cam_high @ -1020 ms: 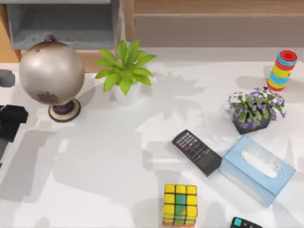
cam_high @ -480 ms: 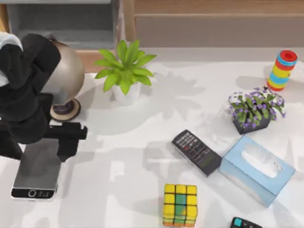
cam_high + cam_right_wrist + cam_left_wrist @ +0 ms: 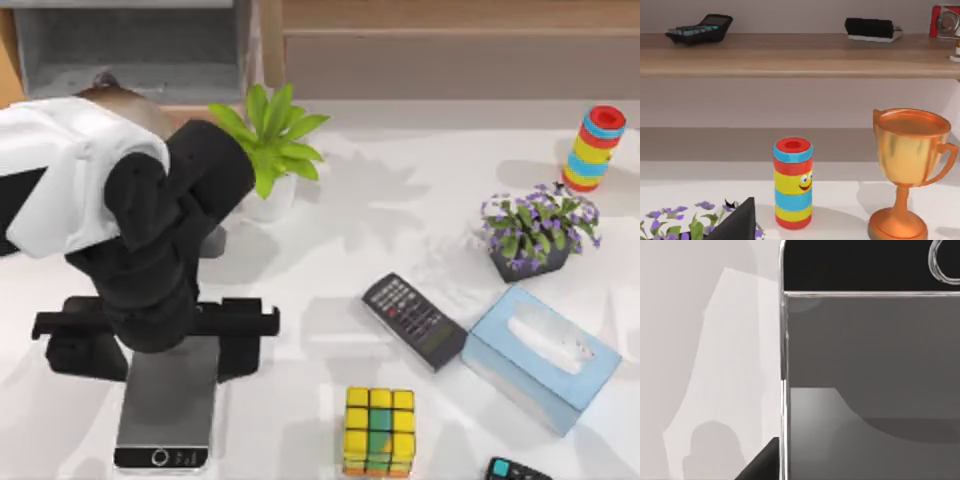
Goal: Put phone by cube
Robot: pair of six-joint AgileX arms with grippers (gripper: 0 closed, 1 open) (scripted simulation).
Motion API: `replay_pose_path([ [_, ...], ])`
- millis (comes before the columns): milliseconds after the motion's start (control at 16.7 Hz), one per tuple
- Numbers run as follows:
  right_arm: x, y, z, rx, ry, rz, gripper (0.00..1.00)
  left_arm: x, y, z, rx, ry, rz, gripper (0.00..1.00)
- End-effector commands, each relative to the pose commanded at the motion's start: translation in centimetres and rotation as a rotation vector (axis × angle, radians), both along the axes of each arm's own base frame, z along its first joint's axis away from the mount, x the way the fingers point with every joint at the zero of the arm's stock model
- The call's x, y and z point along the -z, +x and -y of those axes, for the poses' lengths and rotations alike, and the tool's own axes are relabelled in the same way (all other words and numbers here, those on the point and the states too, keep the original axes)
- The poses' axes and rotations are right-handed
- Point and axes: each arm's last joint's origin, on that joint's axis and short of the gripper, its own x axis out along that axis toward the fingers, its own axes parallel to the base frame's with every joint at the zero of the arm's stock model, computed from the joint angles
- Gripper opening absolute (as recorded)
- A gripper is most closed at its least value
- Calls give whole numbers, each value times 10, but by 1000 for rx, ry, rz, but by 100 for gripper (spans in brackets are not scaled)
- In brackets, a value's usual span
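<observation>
The phone (image 3: 165, 410) is a flat grey slab whose dark end with the round home button points to the table's front edge. My left gripper (image 3: 160, 345) is shut on the phone, with one black finger against each long side. The yellow-tiled cube (image 3: 379, 430) stands at the front, to the right of the phone with a clear gap between them. The left wrist view looks closely onto the phone (image 3: 870, 365) and its glossy face. My right gripper (image 3: 735, 225) appears as a dark corner, parked near the back right of the table.
A black remote (image 3: 414, 320) and a light-blue tissue box (image 3: 540, 357) lie right of the cube. A small black device (image 3: 515, 470) sits at the front right. A green plant (image 3: 265, 150), purple flowers (image 3: 535, 235) and a ring toy (image 3: 593, 148) stand farther back.
My left arm has swung in from the left edge and carried the phone rightward toward the cube. It now covers most of the globe. The cube has stayed put.
</observation>
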Motion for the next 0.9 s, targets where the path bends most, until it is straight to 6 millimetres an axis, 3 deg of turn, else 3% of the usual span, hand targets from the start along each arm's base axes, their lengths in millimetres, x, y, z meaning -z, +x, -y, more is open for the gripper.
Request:
replay_pose_path([
  [360,0,0,0,0,0,0,100,-1,-18,24,-7,-12,7,0],
  [900,0,0,0,0,0,0,100,0,-18,26,-6,-19,9,0],
])
